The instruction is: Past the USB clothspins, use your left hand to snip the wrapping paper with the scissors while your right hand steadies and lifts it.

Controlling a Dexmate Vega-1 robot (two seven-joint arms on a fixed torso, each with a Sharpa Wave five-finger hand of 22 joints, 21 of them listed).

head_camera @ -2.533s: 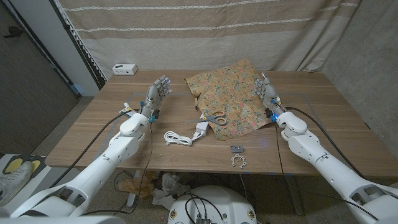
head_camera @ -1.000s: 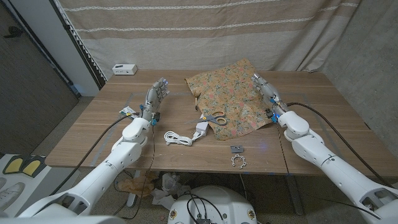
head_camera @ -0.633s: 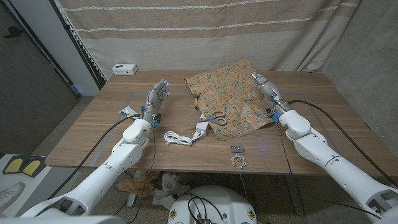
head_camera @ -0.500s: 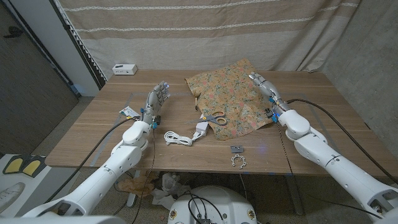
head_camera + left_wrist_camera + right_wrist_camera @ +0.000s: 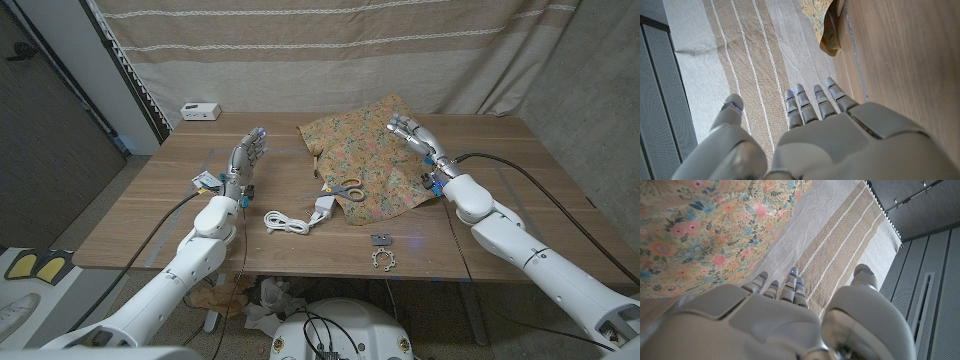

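1. At counter centre, scissors [image 5: 346, 187] lie on the wrapping paper [image 5: 370, 150], untouched.
2. Approach step: left hand [image 5: 246, 154], fingers apart, empty, at 9 o'clock of the scissors.
3. Right hand [image 5: 405, 128], fingers apart, hovers over the paper's 2 o'clock part; next, the left hand likely must reach and grasp the scissors.

Both arms reach forward — left hand [image 5: 246, 152] and right hand [image 5: 407, 127] raised, fingers apart, holding nothing.

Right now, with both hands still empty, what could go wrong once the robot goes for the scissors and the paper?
1. The scissors lie on the wrapping paper; the left hand, open off to the side, could drag or crumple the sheet while picking them up.
2. The white cable and its plug lie beside the scissors and might snag.
3. The right hand hovers over the far edge; lifting early could slide the scissors off.
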